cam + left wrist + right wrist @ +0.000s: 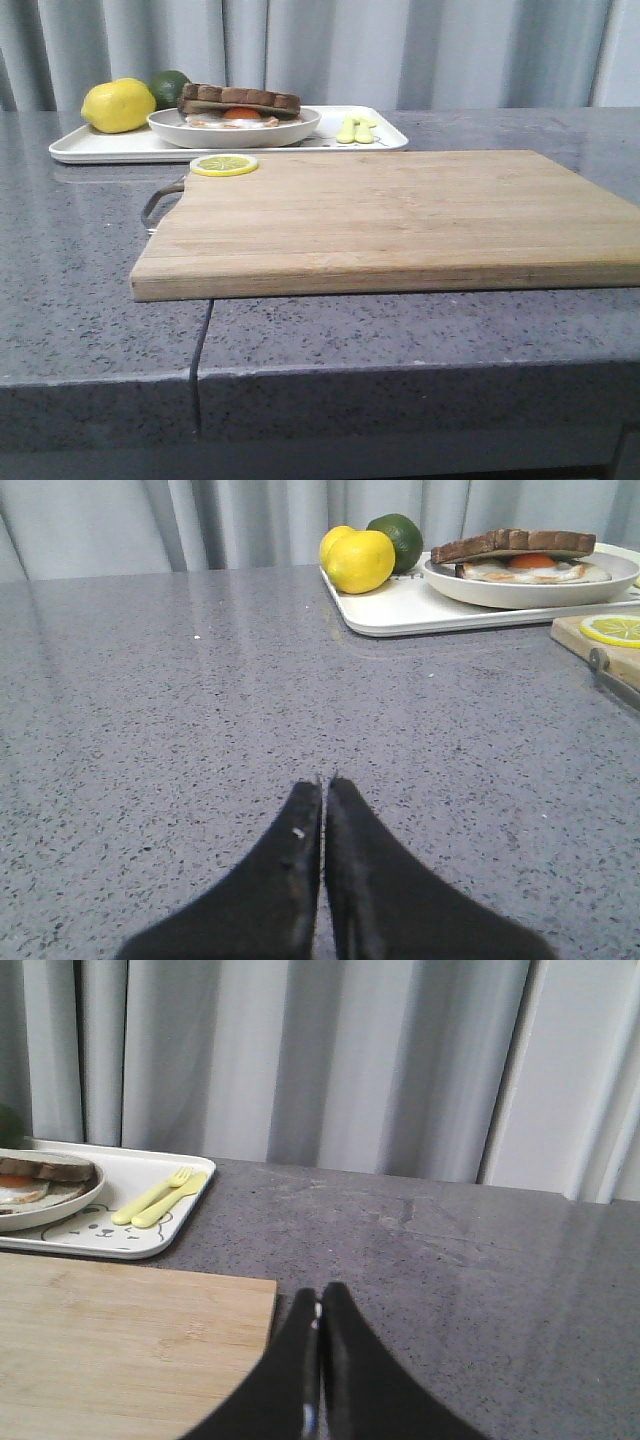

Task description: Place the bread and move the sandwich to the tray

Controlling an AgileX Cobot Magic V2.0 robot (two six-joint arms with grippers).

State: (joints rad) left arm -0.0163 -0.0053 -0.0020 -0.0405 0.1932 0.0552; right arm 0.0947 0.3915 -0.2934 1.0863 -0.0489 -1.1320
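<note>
One sandwich (240, 104) on plate (170, 128) in tray (100, 146).

The front view sits low at the near edge of the counter (90, 330) and looks forward across the cutting board (400, 215) to the tray (100, 148) and the curtain behind. The left wrist view rides low over bare counter beside the board, facing the tray's lemon (360, 562) corner. The right wrist view looks past the board's other corner to the tray's fork (150, 1196) end; all three share the tray and sandwich (240, 103).
</note>
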